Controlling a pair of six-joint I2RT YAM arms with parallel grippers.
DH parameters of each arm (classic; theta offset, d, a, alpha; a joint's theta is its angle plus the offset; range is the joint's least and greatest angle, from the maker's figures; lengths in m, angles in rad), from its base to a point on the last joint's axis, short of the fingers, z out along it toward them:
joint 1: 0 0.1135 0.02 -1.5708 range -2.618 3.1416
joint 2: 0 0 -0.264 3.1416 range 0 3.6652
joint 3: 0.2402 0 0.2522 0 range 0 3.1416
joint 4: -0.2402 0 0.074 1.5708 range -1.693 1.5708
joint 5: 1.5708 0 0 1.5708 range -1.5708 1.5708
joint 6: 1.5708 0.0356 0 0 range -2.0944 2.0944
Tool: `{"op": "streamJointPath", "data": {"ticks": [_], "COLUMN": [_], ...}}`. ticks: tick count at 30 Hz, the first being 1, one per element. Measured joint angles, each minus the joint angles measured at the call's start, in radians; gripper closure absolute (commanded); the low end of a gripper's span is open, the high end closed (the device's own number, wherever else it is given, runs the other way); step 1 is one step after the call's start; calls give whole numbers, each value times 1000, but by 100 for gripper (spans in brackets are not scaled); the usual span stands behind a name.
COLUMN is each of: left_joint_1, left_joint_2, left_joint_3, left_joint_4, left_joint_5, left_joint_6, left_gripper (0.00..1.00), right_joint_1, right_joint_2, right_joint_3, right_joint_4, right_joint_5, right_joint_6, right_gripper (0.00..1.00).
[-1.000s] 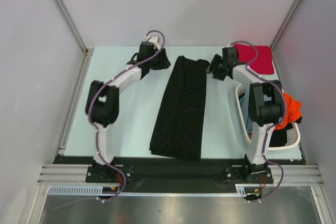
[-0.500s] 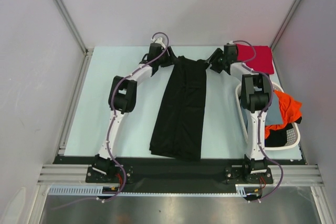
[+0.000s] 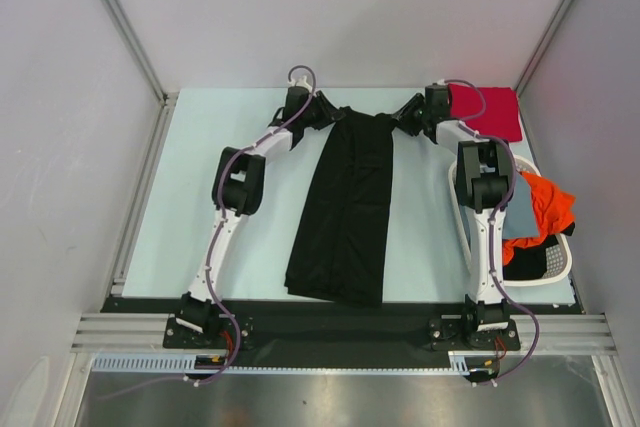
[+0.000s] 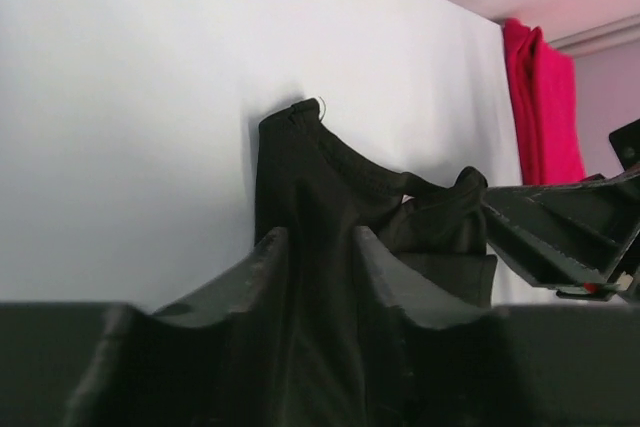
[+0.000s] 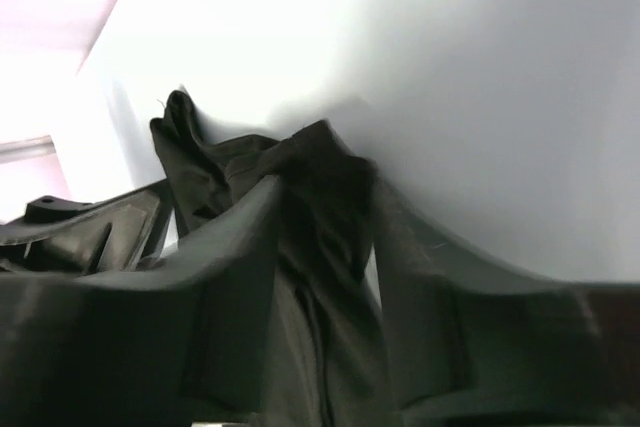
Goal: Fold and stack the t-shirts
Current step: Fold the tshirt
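A black t-shirt [image 3: 345, 207], folded into a long strip, lies down the middle of the table [image 3: 230, 197]. My left gripper [image 3: 330, 115] is at its far left corner and my right gripper [image 3: 403, 117] at its far right corner. In the left wrist view the black cloth [image 4: 300, 167] runs between the fingers of the left gripper [image 4: 320, 247], which stand narrowly apart. In the right wrist view the bunched cloth [image 5: 315, 162] sits inside the right gripper [image 5: 325, 202], with a thin gap beside one finger. A folded red t-shirt [image 3: 490, 112] lies at the back right.
A white perforated basket [image 3: 545, 277] at the right edge holds an orange t-shirt [image 3: 550, 205] and a grey-blue one [image 3: 522, 219]. The right arm's upright link stands over the left part of the basket. Walls close in the table at the back and both sides.
Both grippers have moved down onto the far corners of the black t-shirt, and their jaws have narrowed around the cloth. The left arm has stretched out further.
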Motion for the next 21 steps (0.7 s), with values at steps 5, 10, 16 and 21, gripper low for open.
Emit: {"op": "streamJointPath", "data": {"ticks": [5,10,16,21], "left_joint_1": [6,26,53,68], "left_joint_2": [23,28,27,27], "left_joint_3": [0,0,-9,-20], "left_joint_4": [32,63,108,117], "left_joint_5": [3,-1,-27,-50], "left_joint_6": [-80,-134,-164,-177], "left_gripper": [83,97,100,100], "right_joint_1": [-9,-18,-34,-46], "right_joint_2": [35,119,232,291], "right_joint_3": [21,146,305,395], "right_joint_4": [27,32,51,60], "right_joint_5": [-21,-86,-201,-248], "right_joint_6": [-8,-61,-89,-101], "right_gripper": [74,76,74,64]}}
